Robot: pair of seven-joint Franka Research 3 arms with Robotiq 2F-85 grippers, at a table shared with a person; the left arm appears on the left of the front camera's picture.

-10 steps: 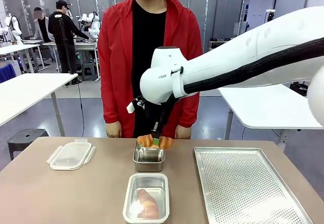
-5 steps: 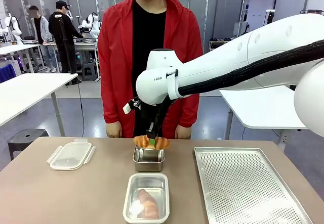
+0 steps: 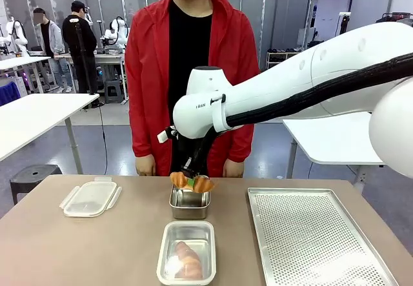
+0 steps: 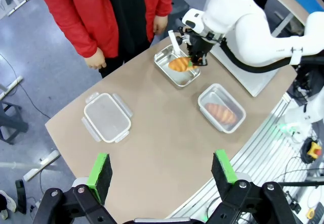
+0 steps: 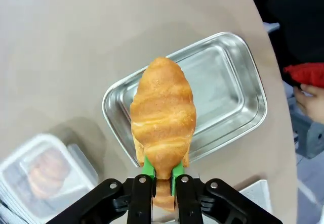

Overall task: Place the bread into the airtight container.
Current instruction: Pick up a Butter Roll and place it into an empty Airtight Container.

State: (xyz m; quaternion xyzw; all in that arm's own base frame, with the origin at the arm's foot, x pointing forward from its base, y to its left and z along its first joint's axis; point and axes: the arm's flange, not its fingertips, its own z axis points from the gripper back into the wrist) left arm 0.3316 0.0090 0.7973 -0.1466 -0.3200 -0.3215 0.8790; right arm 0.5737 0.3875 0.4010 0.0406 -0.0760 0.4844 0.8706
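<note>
A golden croissant-shaped bread [image 3: 192,183] [image 5: 163,115] hangs just above a small steel tray [image 3: 189,204] [image 5: 228,82] at the table's far middle, with my right gripper [image 3: 191,177] [image 5: 158,176] shut on its middle. In the left wrist view the same bread [image 4: 181,63] sits over the steel tray [image 4: 169,72]. Nearer to me stands the clear airtight container [image 3: 187,252] [image 4: 221,107] [image 5: 40,176] with another bread inside. Its lid [image 3: 90,197] [image 4: 107,118] lies apart at the left. High above the table's near edge my left gripper [image 4: 162,171] is open and holds nothing.
A large perforated metal tray [image 3: 316,234] takes up the table's right side. A person in a red jacket stands at the far edge, with a hand [image 3: 145,164] hanging just behind the steel tray. Bare tabletop lies between the lid and the container.
My right gripper has drifted a little to the left with the bread, which has turned slightly over the steel tray. The rest is unmoved.
</note>
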